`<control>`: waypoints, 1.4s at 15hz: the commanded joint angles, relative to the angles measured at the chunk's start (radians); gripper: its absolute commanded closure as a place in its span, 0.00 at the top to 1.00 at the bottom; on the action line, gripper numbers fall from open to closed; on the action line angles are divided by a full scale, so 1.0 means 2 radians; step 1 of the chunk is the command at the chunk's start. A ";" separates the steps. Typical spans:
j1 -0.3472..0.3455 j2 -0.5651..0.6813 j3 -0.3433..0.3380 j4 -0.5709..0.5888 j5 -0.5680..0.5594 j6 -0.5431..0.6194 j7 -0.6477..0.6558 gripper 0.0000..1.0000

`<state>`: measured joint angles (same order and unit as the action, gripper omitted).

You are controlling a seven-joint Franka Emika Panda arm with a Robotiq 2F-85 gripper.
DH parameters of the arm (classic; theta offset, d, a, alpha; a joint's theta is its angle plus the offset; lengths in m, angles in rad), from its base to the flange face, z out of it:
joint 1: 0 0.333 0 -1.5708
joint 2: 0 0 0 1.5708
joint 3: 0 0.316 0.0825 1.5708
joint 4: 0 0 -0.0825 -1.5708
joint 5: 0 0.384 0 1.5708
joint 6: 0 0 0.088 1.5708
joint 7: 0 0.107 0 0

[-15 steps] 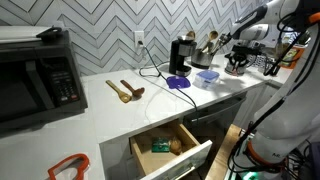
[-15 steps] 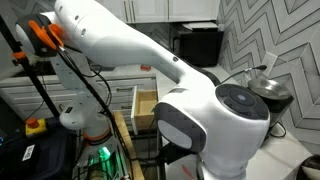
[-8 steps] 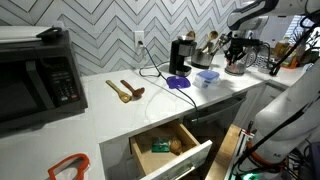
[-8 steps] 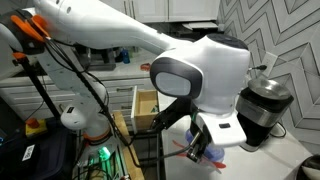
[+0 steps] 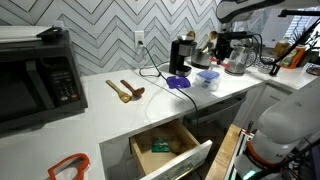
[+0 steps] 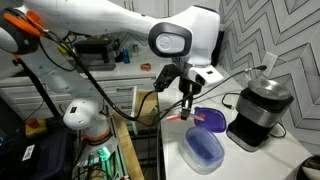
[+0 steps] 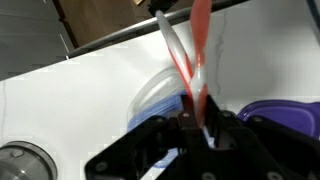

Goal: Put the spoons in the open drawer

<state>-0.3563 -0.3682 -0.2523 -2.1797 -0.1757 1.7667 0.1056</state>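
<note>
The fingers (image 7: pixel 228 130) are clamped on two plastic spoons (image 7: pixel 193 62), both red. They hang over the blue container (image 6: pixel 203 150), just beside the purple lid (image 6: pixel 212 119), close to the front edge of the worktop (image 5: pixel 100 118). The open drawer (image 5: pixel 190 162) juts out below that edge, well apart from the fingers. Two wooden spoons (image 5: pixel 125 92) lie on bare worktop between the microwave (image 5: pixel 35 75) and the coffee maker (image 5: pixel 181 55).

Red spoon (image 7: pixel 199 40), white counter (image 5: pixel 100 115), grey chevron backsplash (image 5: pixel 100 30).
</note>
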 commanded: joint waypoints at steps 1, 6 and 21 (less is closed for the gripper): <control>0.039 -0.039 0.024 -0.045 0.001 -0.023 -0.034 0.04; 0.093 -0.046 0.056 -0.080 0.004 -0.033 -0.088 0.04; 0.154 -0.013 0.080 -0.083 0.020 -0.021 -0.169 0.04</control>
<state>-0.1108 -0.4079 -0.1177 -2.3207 -0.1650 1.7181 -0.1720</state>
